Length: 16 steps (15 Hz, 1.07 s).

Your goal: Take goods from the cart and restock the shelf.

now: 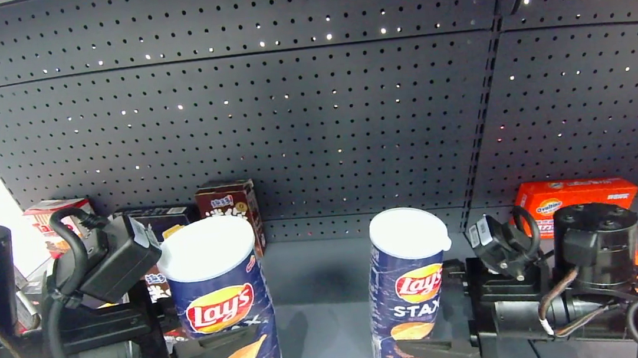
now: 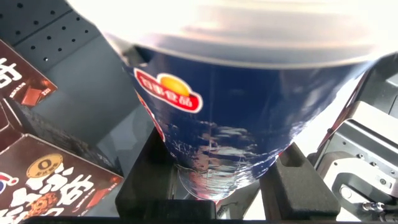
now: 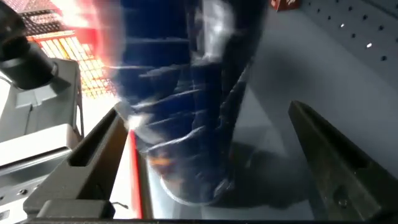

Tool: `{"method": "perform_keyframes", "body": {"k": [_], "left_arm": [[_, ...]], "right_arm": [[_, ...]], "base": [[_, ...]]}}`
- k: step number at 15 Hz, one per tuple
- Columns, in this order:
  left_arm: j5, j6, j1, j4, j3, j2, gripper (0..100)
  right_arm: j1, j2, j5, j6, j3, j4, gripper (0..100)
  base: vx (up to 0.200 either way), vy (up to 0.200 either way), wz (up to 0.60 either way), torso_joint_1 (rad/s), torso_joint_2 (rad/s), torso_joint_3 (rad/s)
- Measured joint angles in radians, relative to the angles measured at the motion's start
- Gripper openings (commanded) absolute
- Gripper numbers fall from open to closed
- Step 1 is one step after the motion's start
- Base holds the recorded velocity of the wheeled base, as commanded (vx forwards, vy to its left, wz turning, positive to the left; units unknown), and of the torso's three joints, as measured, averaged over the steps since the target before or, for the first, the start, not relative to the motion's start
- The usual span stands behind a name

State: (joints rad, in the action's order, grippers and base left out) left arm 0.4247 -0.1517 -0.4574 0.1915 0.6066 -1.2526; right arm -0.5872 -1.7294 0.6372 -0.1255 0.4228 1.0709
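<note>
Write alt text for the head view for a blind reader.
Two upright blue chip cans with white lids at a grey shelf: the left end effector grips the left can, the open right end effector brackets the right can. Brown boxes stand behind at left, orange boxes at right, against a pegboard.

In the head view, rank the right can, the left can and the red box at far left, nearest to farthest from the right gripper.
1. right can: standing on the shelf, between the open fingers of the right gripper.
2. left can: further left, at the shelf's front.
3. red box: far left, against the back wall.
</note>
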Motion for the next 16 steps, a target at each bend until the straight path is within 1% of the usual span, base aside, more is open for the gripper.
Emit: {"method": "perform_keyframes", "body": {"k": [6,8,9,12,14,16], "left_arm": [[0.0,-0.001,-0.001,0.003,0.012,0.006,0],[0.0,-0.001,-0.002,0.003,0.014,0.006,0],[0.001,-0.001,-0.003,0.002,0.021,0.006,0],[0.008,-0.002,-0.001,0.003,0.052,0.004,0],[0.017,0.0,0.004,0.007,0.075,-0.003,0],[0.08,0.002,0.031,0.005,0.086,-0.014,0]], "right_arm": [[0.047,0.252,-0.003,-0.001,-0.137,-0.025,100],[0.078,0.361,-0.018,-0.001,-0.147,-0.102,100],[0.094,0.429,-0.05,-0.001,-0.145,-0.177,100],[0.116,0.634,-0.253,-0.001,-0.095,-0.489,100],[0.119,0.746,-0.397,-0.001,-0.069,-0.589,100],[0.123,0.893,-0.59,0.026,-0.063,-0.694,100]], "base": [[0.0,0.0,0.0,0.0,0.0,0.0],[0.0,0.0,0.0,0.0,0.0,0.0],[0.0,0.0,0.0,0.0,0.0,0.0],[0.0,0.0,0.0,0.0,0.0,0.0],[0.0,0.0,0.0,0.0,0.0,0.0],[0.0,0.0,0.0,0.0,0.0,0.0]]}}
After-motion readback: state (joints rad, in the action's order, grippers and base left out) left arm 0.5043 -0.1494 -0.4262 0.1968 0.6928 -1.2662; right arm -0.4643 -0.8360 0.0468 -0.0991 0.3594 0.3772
